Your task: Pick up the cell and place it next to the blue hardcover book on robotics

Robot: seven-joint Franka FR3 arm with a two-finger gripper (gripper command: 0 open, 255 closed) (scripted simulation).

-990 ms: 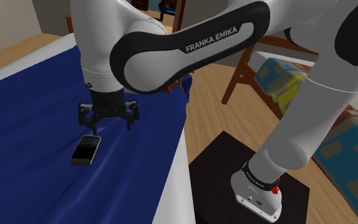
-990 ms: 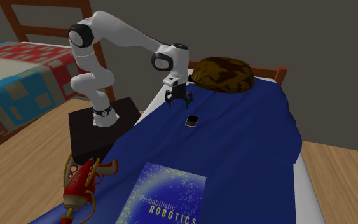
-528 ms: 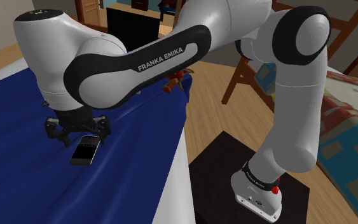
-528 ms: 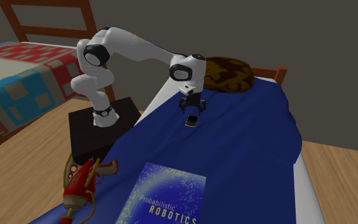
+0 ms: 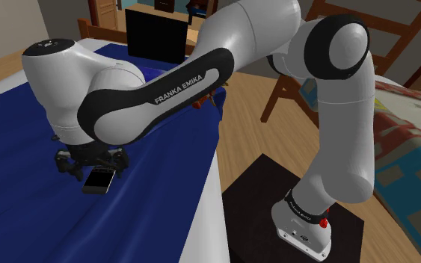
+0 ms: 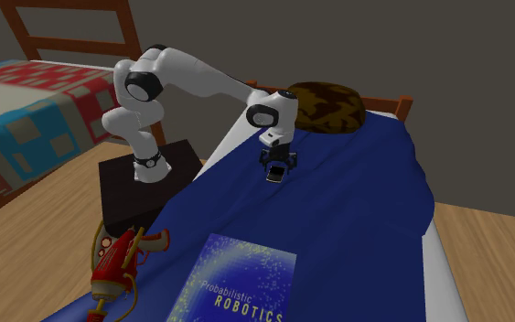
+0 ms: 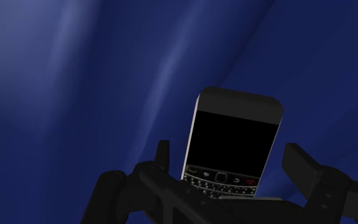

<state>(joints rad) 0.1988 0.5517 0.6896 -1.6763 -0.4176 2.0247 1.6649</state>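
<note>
Phone (image 7: pixel 233 143) lies between parted fingers (image 7: pixel 298 163) of the gripper (image 7: pixel 230 160).

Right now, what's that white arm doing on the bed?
The white robot arm has its black pincer low over a black keypad phone lying on the blue bed cover. The fingers stand open either side of it, not gripping yet. The blue robotics book, where it's bound, lies farther down the bed.

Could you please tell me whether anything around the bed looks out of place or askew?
Nothing looks damaged. The phone lies flat on the rumpled blue cover, between the fingers of the open end effector. The one oddity: a red-and-yellow toy lying on the cover's edge near the book.
</note>
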